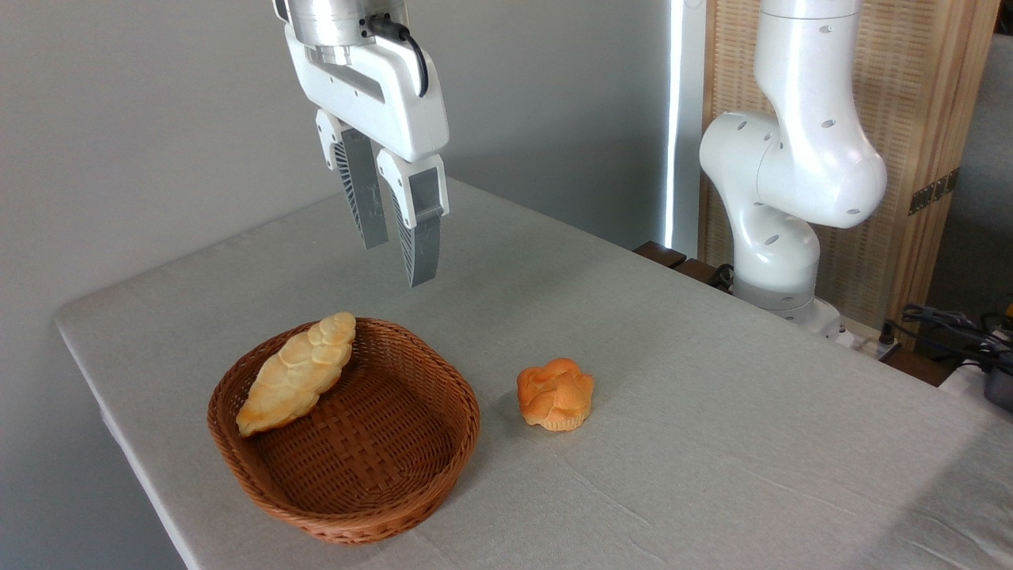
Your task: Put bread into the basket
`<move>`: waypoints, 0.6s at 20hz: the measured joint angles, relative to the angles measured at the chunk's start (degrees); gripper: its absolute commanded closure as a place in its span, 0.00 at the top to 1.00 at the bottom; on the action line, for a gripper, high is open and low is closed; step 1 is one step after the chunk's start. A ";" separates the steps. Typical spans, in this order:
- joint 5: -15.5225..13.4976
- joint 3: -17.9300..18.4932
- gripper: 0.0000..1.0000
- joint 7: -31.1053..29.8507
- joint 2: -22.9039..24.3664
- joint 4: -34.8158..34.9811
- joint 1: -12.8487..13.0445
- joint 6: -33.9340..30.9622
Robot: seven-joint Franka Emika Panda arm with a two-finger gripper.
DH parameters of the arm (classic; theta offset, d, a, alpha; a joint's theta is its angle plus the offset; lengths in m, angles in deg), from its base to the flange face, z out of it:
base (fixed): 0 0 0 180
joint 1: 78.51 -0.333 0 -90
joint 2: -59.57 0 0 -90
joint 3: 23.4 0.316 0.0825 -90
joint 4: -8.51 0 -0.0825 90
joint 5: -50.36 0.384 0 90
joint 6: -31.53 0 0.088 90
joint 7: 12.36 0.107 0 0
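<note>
The bread (297, 370), a golden braided loaf with pointed ends, lies inside the woven brown basket (396, 483), leaning against its left rim with one tip on the rim's far edge. My gripper (398, 263) hangs well above the table, over the basket's far right side. Its two grey fingers (419, 237) point down with a wide gap between them. Nothing is held between them.
A small round orange bun (555, 393) sits on the grey tablecloth just right of the basket. The arm's white base (779, 237) rises at the table's far right edge. Cables (950, 324) lie beyond it at the right.
</note>
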 measured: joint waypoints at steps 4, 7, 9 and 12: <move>0.04 0.00 1.00 -0.16 -0.13 -0.51 -0.07 -0.43; 0.04 0.00 1.00 -1.08 -0.30 -0.68 -0.08 -0.47; 0.04 -0.01 1.00 -1.72 -0.49 -0.73 -0.08 -0.47; 0.06 -0.05 1.00 -2.12 -0.84 -0.82 -0.08 -0.47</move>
